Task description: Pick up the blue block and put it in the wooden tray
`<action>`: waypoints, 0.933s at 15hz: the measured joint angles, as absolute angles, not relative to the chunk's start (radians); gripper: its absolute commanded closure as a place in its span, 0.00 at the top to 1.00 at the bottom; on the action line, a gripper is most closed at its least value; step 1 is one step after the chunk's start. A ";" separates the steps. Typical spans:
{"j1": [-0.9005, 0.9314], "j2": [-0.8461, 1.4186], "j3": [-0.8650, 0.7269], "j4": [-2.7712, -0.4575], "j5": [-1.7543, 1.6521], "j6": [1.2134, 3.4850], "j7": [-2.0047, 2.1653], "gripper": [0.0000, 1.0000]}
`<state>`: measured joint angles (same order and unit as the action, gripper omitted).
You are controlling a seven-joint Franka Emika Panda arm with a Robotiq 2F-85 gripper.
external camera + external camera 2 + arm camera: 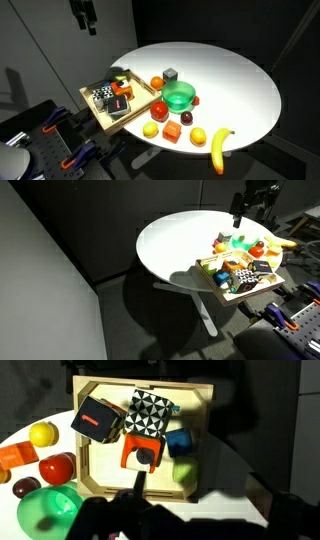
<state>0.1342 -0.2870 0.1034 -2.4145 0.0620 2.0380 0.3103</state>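
1. Blue block (180, 442) lying inside wooden tray (140, 383), just beside an orange block (142, 450), at its 3 o'clock.
2. Also in tray: black box with red label (97, 420) at 10 o'clock, checkered piece (150, 410) at 12 o'clock.
3. Gripper (88, 28) hanging high above tray, well apart from everything; spread fully open.
4. Green bowl (180, 97) on white round table (235, 80), at 3 o'clock of tray; banana (220, 148) near table's edge.

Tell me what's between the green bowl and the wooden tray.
A red fruit lies between the green bowl and the wooden tray, shown in an exterior view.
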 measured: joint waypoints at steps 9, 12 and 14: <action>0.134 -0.400 0.143 -2.469 0.062 2.056 0.316 1.00; 0.134 -0.390 0.144 -2.469 0.062 2.056 0.316 1.00; 0.134 -0.390 0.144 -2.469 0.062 2.056 0.316 1.00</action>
